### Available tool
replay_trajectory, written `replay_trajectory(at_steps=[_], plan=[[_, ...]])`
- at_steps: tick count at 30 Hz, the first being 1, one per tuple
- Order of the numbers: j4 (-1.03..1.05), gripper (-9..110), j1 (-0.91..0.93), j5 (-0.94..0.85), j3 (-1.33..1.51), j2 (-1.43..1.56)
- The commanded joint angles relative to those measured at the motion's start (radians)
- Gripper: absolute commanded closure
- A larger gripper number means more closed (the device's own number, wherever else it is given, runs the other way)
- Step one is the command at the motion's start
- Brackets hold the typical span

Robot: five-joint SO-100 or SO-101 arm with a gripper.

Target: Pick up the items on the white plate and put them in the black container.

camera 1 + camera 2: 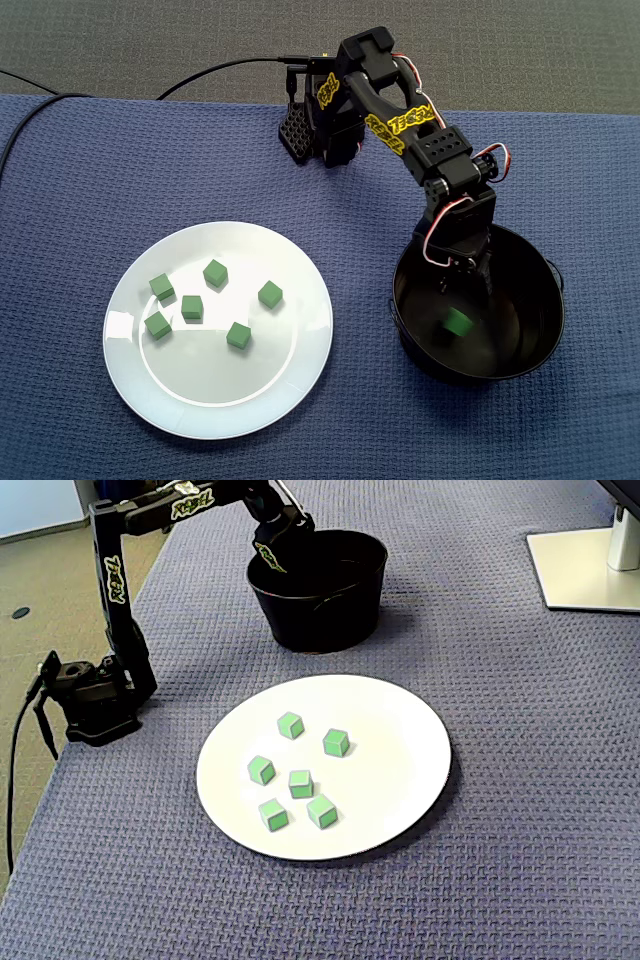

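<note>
The hand [466, 288] hangs inside the black container [410, 340] (whether wide or narrow cannot be told, dark on dark); one green cube [458, 322] lies just beyond it; six more cubes [238, 336] sit well apart from it on the white plate [270, 385].

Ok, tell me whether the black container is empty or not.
Not empty. In a fixed view, one green cube lies on the floor of the black container, near the gripper reaching into it.

Arm [398, 118] reaches out from its base with the elbow raised high, forearm sloping downward, wrist bent so that the gripper [466, 288] points nearly straight down, its two jaws standing apart.
</note>
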Motion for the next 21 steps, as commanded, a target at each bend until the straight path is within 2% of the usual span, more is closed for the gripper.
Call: replay_trajectory(at_steps=[1,5,10,15,21], plan=[[0.107,70,-0.002,-0.002,-0.072,0.135],[0.255,68,0.121,-0.058,-0.17,0.319],[0.264,65,0.46,-0.216,-0.103,0.492],[0.204,67,0.776,-0.457,0.06,0.486],[0.115,71,0.942,-0.704,0.253,0.385]])
